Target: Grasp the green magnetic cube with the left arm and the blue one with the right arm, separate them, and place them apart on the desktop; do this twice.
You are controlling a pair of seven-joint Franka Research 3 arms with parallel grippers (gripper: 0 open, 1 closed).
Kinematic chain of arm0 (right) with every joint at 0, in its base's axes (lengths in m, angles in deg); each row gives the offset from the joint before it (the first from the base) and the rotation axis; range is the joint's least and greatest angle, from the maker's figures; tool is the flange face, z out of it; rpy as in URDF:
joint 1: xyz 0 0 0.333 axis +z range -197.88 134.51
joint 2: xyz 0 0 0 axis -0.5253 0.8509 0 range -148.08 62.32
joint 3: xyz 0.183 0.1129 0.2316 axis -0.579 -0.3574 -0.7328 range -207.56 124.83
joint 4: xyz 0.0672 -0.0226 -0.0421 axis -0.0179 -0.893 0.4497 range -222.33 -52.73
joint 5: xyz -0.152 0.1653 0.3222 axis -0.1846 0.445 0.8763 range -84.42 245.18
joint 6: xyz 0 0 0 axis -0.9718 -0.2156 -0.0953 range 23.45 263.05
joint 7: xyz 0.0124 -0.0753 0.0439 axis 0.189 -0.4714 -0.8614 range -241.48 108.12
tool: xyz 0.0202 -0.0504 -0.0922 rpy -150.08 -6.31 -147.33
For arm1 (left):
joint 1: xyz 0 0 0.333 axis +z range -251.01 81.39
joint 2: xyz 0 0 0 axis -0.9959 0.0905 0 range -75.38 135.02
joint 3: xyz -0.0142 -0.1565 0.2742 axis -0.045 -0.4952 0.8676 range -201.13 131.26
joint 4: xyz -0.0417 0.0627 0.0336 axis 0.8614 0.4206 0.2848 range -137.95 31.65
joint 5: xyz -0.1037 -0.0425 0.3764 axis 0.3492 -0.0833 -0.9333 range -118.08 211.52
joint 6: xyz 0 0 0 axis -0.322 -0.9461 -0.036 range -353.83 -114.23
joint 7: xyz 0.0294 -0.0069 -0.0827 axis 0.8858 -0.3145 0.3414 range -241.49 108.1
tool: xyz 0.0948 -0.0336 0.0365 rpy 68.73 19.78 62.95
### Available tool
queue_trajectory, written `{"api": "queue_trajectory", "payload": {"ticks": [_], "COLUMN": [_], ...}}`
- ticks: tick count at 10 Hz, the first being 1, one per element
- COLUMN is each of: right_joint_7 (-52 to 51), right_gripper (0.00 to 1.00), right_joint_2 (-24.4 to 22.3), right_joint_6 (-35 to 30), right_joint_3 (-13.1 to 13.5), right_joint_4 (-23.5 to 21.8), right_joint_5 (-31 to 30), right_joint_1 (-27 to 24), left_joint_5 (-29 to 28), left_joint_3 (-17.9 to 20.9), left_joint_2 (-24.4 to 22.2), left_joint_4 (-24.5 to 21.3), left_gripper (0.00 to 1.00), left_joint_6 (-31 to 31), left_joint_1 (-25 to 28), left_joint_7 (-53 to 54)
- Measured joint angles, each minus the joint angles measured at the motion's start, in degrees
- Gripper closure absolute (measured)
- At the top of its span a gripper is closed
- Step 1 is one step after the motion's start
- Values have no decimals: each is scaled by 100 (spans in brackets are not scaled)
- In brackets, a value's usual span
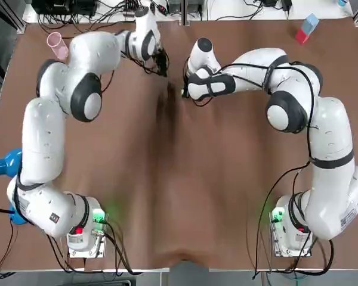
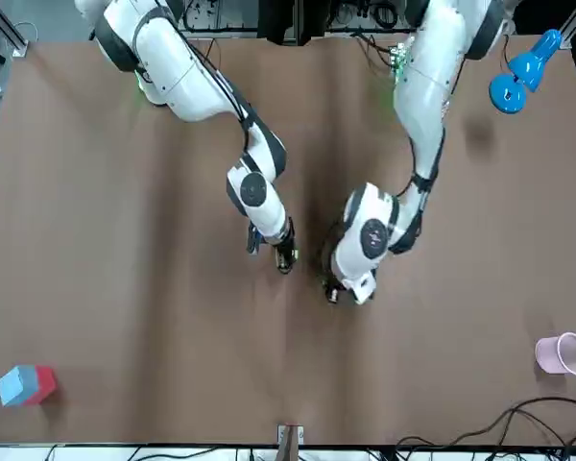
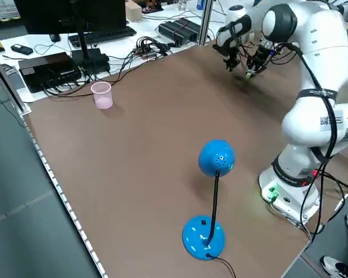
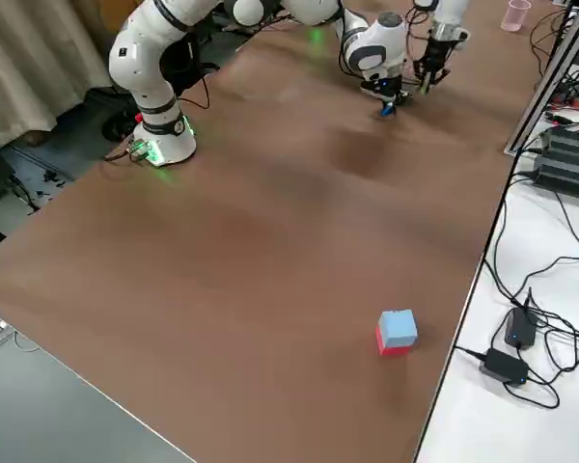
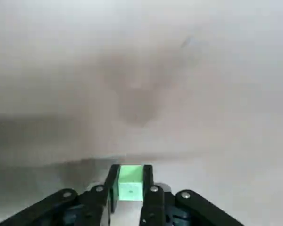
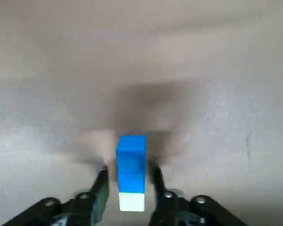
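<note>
In the left wrist view the small green cube [image 5: 130,182] sits clamped between my left gripper's [image 5: 130,172] fingers, which are shut on it low over the brown table. The blue cube [image 6: 130,157], whose near face is white, stands between the right gripper's [image 6: 129,174] fingers with a gap on each side, so that gripper is open. From overhead, the left gripper [image 1: 163,70] and right gripper [image 1: 185,92] are a short way apart at the far middle of the table. The blue cube [image 4: 385,108] also shows under the right gripper in the right side view.
A pink cup [image 1: 56,44] stands at the far left. A red and light-blue block pair [image 1: 306,28] lies at the far right corner. A blue desk lamp [image 3: 211,197] stands by the left arm's base. Cables and electronics line the far edge.
</note>
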State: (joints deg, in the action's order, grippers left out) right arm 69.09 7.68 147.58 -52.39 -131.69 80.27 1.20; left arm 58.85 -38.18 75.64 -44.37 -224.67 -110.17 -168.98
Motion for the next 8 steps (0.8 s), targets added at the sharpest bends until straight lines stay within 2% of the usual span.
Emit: {"api": "queue_trajectory", "payload": {"ticks": [2,3,4,5,6,7,8], "right_joint_7": [1,1,4,4,2,2,3], "right_gripper": [15,9,12,14,15,15,17], "right_joint_2": [-46,-63,-63,-62,-64,-63,-67], "right_joint_6": [-60,-129,-187,-233,-252,-253,-242], "right_joint_3": [7,19,42,52,52,47,30], "right_joint_4": [82,92,86,42,-37,-127,-155], "right_joint_5": [0,0,0,0,0,0,0], "right_joint_1": [-22,-43,-86,-165,-220,-227,-224], "left_joint_5": [-59,-63,-63,-78,-78,-78,-83], "left_joint_3": [8,8,7,2,-12,-25,-33], "left_joint_2": [-83,-77,-48,26,77,66,13], "left_joint_4": [161,235,254,255,270,314,358], "left_gripper": [77,77,76,63,47,33,18], "left_joint_6": [-79,-335,-761,-1142,-1334,-1333,-1026], "left_joint_1": [493,672,761,758,719,680,641], "left_joint_7": [572,882,1116,1304,1429,1457,1457]}}
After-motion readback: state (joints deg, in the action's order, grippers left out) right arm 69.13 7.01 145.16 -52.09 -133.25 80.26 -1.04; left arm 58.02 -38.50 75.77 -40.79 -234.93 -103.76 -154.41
